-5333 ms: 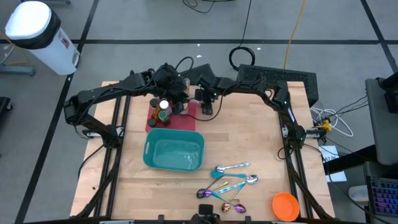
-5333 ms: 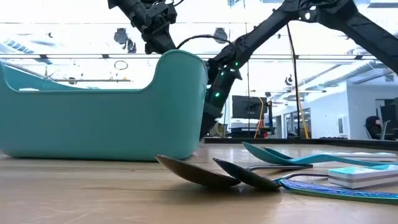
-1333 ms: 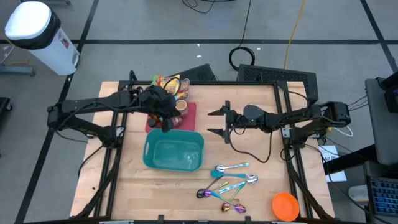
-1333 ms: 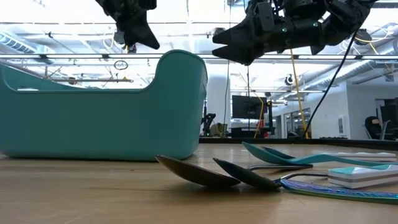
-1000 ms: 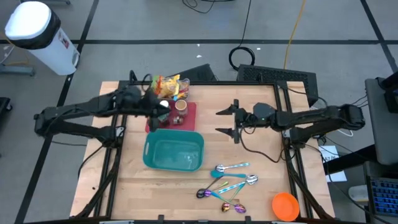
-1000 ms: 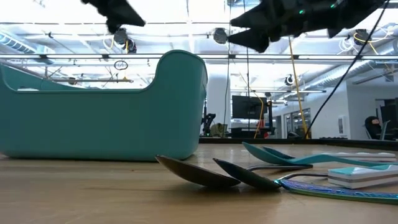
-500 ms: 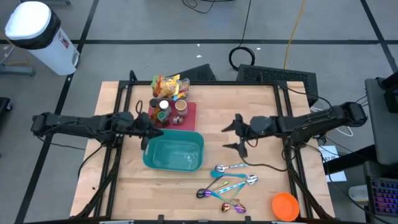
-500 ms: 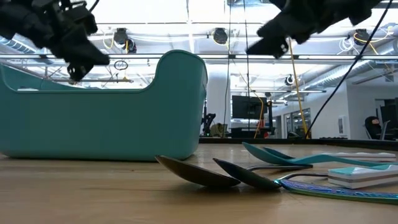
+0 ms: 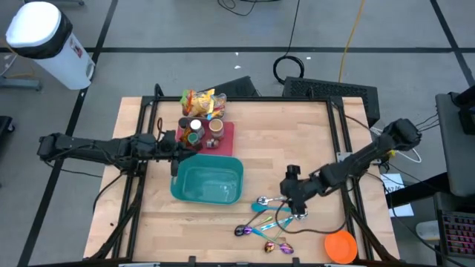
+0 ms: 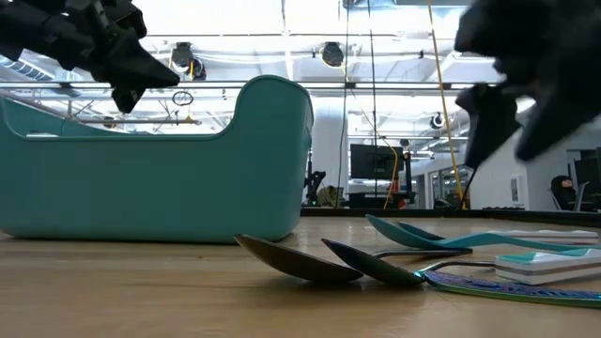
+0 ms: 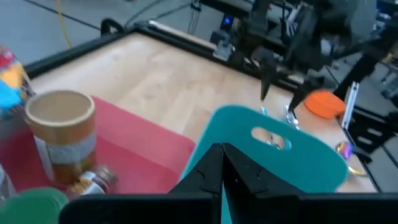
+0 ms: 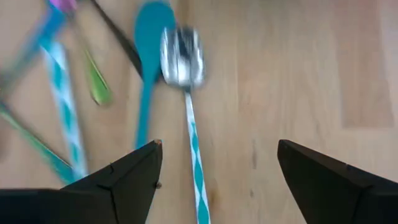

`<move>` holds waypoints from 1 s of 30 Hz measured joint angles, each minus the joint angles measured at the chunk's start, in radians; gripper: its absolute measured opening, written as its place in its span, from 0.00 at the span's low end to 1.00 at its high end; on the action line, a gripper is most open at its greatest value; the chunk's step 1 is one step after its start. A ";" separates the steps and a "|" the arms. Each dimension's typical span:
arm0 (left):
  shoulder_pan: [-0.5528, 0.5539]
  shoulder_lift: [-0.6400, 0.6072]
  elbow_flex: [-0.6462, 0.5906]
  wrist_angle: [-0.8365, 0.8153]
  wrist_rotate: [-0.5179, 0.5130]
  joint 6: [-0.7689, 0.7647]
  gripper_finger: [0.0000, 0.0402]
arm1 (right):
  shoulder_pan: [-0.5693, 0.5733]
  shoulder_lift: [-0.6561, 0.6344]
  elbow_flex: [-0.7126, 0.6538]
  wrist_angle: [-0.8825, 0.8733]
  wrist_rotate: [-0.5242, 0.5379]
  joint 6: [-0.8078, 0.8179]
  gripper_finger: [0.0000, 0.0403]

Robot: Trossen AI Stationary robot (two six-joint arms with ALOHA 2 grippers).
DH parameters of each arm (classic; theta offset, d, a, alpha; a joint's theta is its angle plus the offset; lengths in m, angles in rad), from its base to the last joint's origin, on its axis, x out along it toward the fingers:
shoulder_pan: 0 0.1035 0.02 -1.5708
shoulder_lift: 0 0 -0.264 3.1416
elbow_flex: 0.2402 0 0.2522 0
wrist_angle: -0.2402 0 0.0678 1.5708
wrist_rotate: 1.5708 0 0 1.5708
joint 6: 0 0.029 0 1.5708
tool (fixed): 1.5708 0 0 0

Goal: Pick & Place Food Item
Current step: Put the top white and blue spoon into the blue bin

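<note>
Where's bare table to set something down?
Open wood between the red mat and the table's right edge, behind the right gripper. Also the front-left corner, below the teal bin. Crowded: spoons front-centre, jars on the mat beside the left gripper.

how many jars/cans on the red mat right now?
5 visible on the red mat: dark jar, white-lidded jar, green-lidded jar, tan-lidded jar, small silver-capped spice can, grouped behind the teal bin. More may be hidden.
</note>
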 joint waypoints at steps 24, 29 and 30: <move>0.001 0.000 0.000 0.074 -0.038 0.003 0.02 | -0.040 0.173 -0.052 0.024 -0.089 0.014 0.03; 0.001 0.000 0.000 0.075 -0.040 0.003 0.02 | -0.060 0.138 -0.032 -0.030 -0.084 0.023 0.02; 0.001 0.000 0.000 0.080 -0.041 0.003 0.02 | -0.062 0.115 -0.019 -0.065 -0.072 0.016 0.02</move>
